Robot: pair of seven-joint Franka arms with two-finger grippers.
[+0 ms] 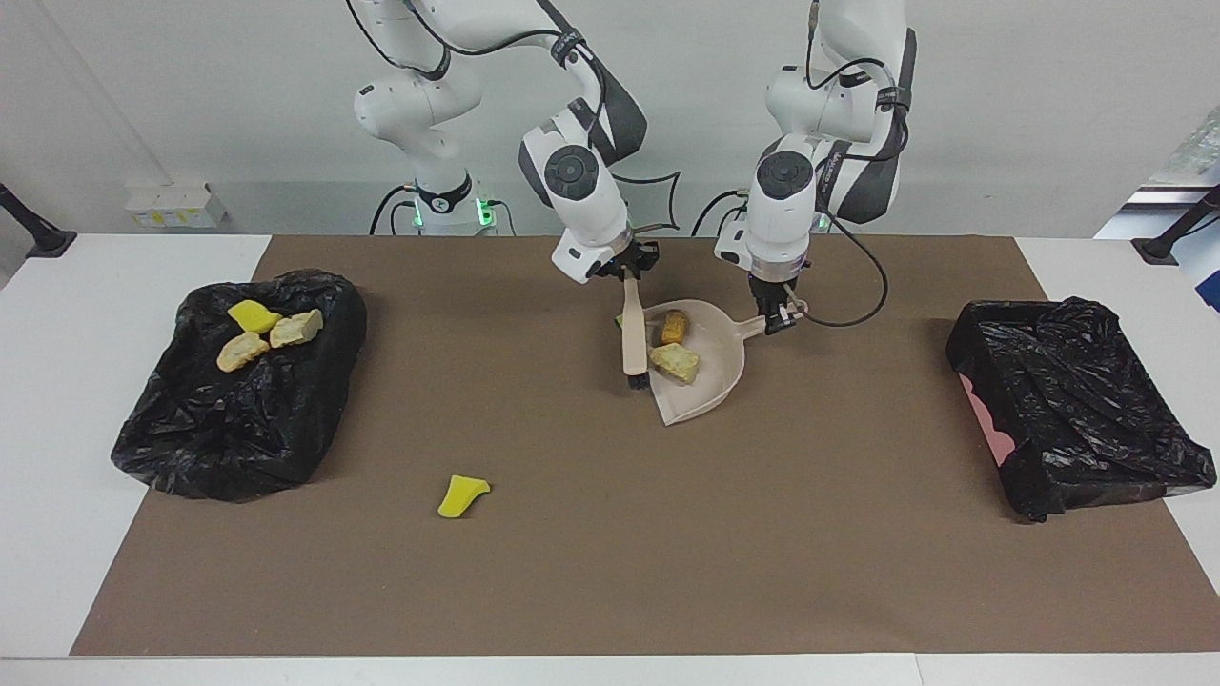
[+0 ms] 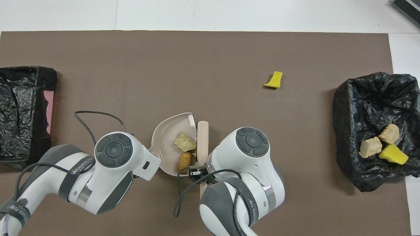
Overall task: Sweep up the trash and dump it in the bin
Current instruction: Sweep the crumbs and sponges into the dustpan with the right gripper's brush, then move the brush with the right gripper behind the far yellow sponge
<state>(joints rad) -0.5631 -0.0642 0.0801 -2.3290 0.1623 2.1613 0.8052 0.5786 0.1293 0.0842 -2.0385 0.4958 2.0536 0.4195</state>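
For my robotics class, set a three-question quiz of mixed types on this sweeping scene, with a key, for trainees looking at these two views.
1. True or false: the yellow scrap lying alone on the brown mat is inside the dustpan.
2. Multiple choice: how many scraps lie in the black-lined bin at the right arm's end of the table? A) none B) three C) five
3. Fill in: the right gripper holds the ____, while the left gripper holds the dustpan's handle.

Key: 1 false, it lies on the mat well apart from the pan. 2 B. 3 brush.
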